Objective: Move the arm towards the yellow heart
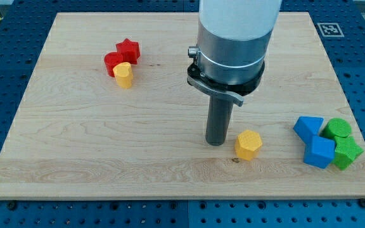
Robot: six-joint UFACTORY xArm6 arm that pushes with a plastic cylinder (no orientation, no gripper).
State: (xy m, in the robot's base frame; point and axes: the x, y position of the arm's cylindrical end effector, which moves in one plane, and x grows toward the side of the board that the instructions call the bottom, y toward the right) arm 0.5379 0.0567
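Observation:
The yellow heart (124, 74) lies at the view's upper left of the wooden board (75, 145), touching a red block (113, 62) and close to a red star (129, 49). My tip (217, 143) rests on the board near the middle, lower down, far to the right of the yellow heart. A yellow hexagon (248, 145) sits just right of my tip, a small gap apart.
At the view's right edge of the board is a cluster: two blue blocks (308, 128) (320, 152) and two green blocks (338, 130) (347, 152). The arm's wide grey body (233, 44) hangs over the board's top middle.

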